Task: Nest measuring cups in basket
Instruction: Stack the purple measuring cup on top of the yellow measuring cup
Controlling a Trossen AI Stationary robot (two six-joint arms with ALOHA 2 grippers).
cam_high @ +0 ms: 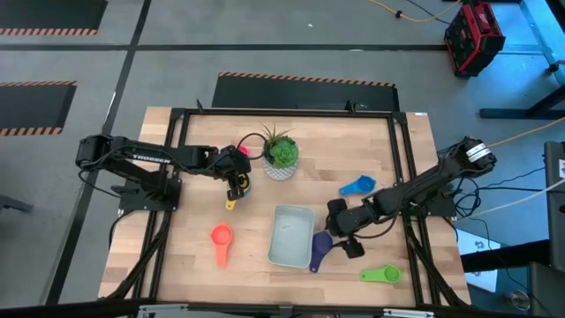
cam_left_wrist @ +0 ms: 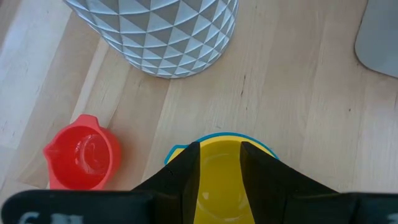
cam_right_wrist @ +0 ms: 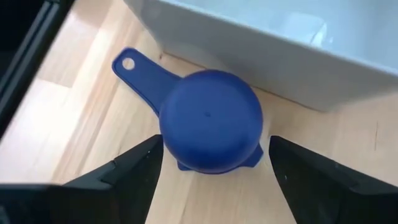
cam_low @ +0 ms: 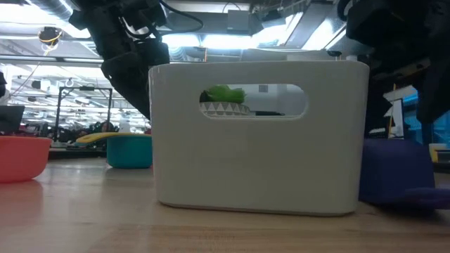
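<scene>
This is a robotics lab or industrial workshop. The wooden table [cam_high: 291, 194] stands on a grey concrete floor marked with hazard-striped tape [cam_high: 305, 80] just behind it. A red equipment case [cam_high: 474, 35] and a yellow cable [cam_high: 415, 13] lie beyond the table. Ceiling ducts and strip lights [cam_low: 211, 24] hang above it.

White lettering "TROSSEN" on left arm [cam_high: 150, 157] upper link behind its gripper, barely legible, no other readable text
</scene>
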